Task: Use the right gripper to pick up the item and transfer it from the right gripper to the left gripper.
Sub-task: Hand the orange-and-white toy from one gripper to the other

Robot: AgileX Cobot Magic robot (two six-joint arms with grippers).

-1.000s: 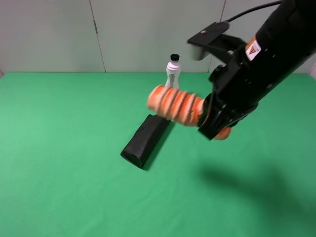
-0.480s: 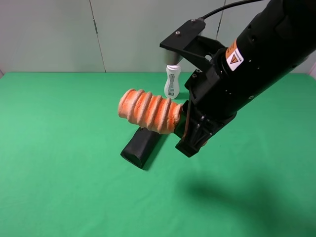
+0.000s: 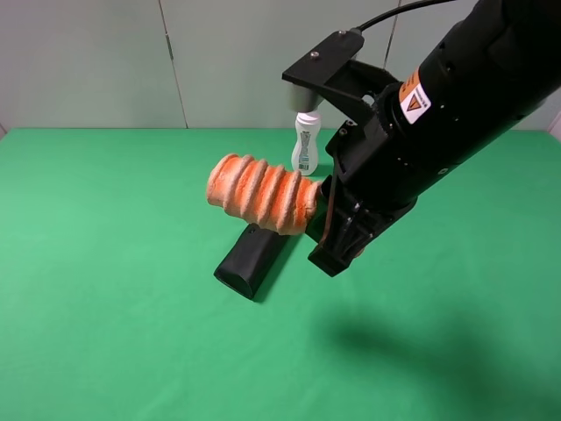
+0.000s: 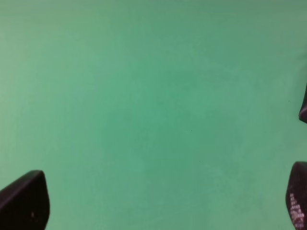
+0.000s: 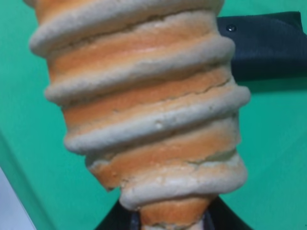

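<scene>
By the case (image 3: 254, 259), your right gripper (image 3: 323, 221) is clenched on one end of the roll (image 3: 259, 193), held in the air. The roll looks light and squashy: take its free end, in a groove. Your left gripper (image 4: 160, 201) gapes, holding nothing.

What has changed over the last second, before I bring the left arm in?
The right gripper has carried the roll leftward in the high view, its jaws clamped on one end throughout. The black case and white bottle have not moved.
</scene>
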